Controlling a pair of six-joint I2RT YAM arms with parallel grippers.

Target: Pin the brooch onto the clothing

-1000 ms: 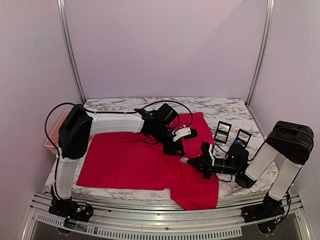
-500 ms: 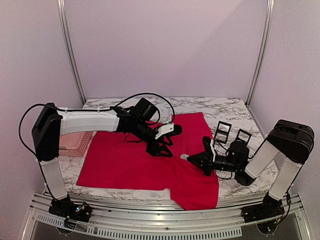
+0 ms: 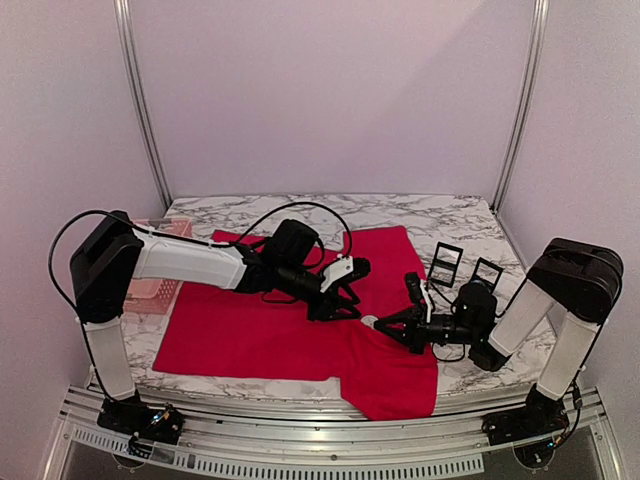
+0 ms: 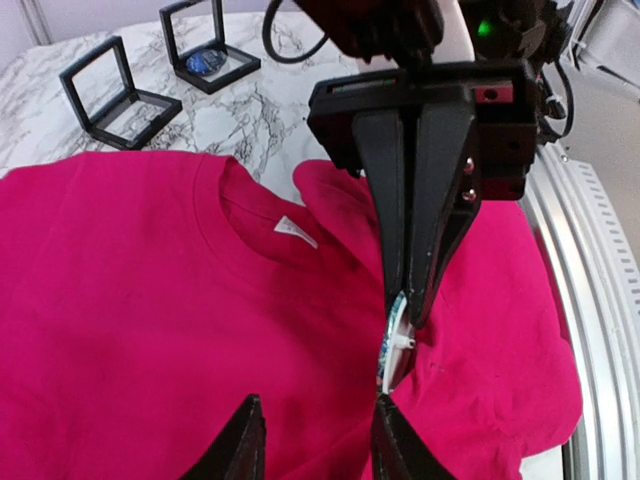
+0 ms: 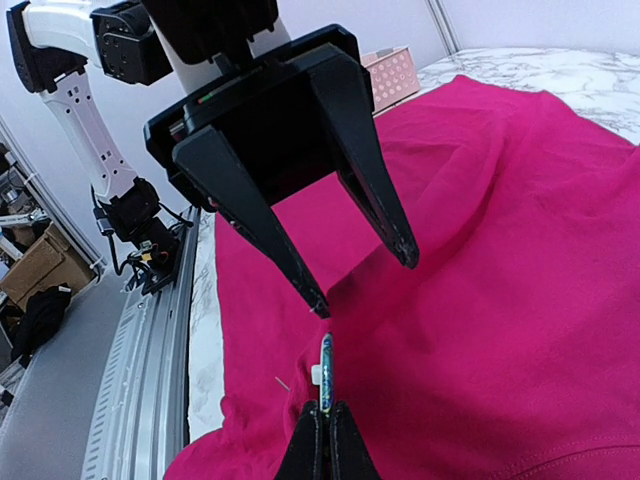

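Observation:
The red T-shirt (image 3: 250,325) lies spread on the marble table, and its white neck label (image 4: 295,232) shows in the left wrist view. My right gripper (image 5: 325,418) is shut on the brooch (image 5: 326,372), a thin disc held edge-on just above a raised fold of the shirt (image 5: 520,250). My left gripper (image 4: 315,445) is open and empty, low over the shirt (image 4: 130,300), facing the right gripper (image 4: 405,305). One left fingertip almost touches the brooch (image 4: 392,345). From above, the left gripper (image 3: 345,300) and right gripper (image 3: 378,322) meet near the shirt's middle right.
Two black display frames (image 3: 445,262) (image 3: 485,272) stand on the marble right of the shirt; one (image 4: 205,45) holds a blue item. A pink basket (image 3: 150,285) sits at the far left behind the left arm. The metal rail (image 3: 300,440) runs along the front edge.
My left gripper swung left over the shirt, then came back right toward the brooch. My right gripper turned in place with the brooch still held.

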